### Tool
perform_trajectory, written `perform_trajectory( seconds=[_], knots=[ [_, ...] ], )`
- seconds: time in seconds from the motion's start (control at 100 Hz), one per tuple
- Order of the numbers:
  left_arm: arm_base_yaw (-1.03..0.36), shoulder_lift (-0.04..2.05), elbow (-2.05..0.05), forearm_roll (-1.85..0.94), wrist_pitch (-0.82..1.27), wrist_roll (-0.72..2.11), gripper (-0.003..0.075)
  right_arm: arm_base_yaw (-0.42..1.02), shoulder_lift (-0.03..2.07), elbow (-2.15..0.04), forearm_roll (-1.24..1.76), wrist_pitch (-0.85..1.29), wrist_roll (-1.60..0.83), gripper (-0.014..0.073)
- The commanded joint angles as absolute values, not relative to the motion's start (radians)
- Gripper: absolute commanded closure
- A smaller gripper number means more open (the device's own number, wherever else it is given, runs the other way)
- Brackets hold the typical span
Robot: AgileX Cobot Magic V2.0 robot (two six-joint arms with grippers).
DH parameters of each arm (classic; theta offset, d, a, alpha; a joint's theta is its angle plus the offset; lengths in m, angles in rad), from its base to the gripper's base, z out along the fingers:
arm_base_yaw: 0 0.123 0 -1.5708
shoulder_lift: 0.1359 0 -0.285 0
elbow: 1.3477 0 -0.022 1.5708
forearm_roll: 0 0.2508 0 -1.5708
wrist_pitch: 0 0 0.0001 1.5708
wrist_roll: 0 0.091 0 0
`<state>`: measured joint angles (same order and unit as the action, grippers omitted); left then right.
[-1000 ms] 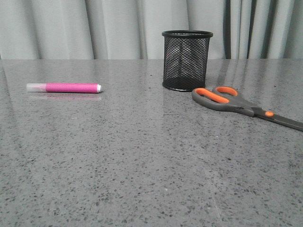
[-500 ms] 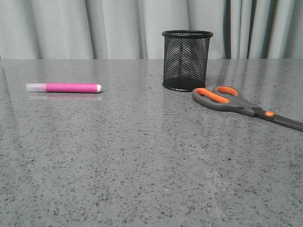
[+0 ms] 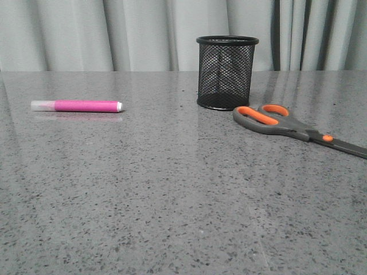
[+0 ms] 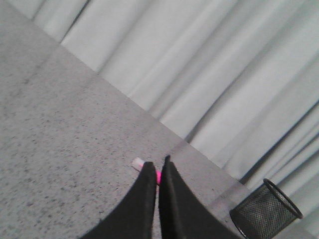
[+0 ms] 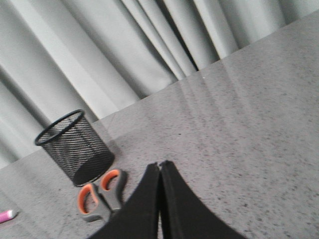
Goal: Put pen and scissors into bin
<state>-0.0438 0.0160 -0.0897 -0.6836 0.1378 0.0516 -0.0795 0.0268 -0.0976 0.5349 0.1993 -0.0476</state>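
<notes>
The pink pen (image 3: pixel 77 106) lies flat on the table at the left, whitish cap to the left. The black mesh bin (image 3: pixel 226 73) stands upright at the back centre. The scissors (image 3: pixel 287 126) lie flat right of the bin, orange-lined handles near its base, blades running right. Neither gripper shows in the front view. My left gripper (image 4: pixel 158 163) is shut and empty, with the pen (image 4: pixel 141 165) partly hidden behind its tips and the bin (image 4: pixel 265 213) off to one side. My right gripper (image 5: pixel 159 164) is shut and empty, well short of the scissors' handles (image 5: pixel 99 196) and the bin (image 5: pixel 76 147).
The grey speckled table (image 3: pixel 172 195) runs to a pale curtain (image 3: pixel 137 34) behind it. The pen's end (image 5: pixel 6 215) shows at the edge of the right wrist view.
</notes>
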Motion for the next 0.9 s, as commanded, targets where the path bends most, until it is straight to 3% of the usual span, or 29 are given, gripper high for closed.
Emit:
perform_trajectory(
  seconds=[0.0, 0.35, 0.56, 0.63, 0.72, 0.8, 0.89],
  knots=[
    [-0.048, 0.102, -0.219, -0.598, 0.169, 0.064, 0.074, -0.085, 0.13, -0.205, 0.524, 0.202, -0.05, 0.064],
    [-0.048, 0.613, -0.653, -0.52, 0.521, 0.371, 0.0739, -0.085, 0.689, -0.59, 0.515, 0.552, -0.307, 0.0641],
    [-0.048, 0.812, -0.776, -0.544, 0.635, 0.392, 0.0738, -0.085, 0.842, -0.739, 0.529, 0.639, -0.368, 0.0626],
    [-0.05, 0.853, -0.802, -0.576, 0.646, 0.435, 0.0729, -0.085, 0.867, -0.761, 0.557, 0.649, -0.409, 0.0559],
    [-0.05, 0.912, -0.832, -0.654, 0.652, 0.532, 0.0666, -0.085, 0.883, -0.779, 0.582, 0.656, -0.429, 0.0385],
    [-0.05, 0.96, -0.855, -0.746, 0.652, 0.621, 0.0547, -0.085, 0.888, -0.787, 0.584, 0.664, -0.429, 0.0213],
    [-0.05, 1.01, -0.873, -0.835, 0.648, 0.717, 0.0404, -0.085, 0.886, -0.789, 0.584, 0.664, -0.441, 0.0159]
  ],
)
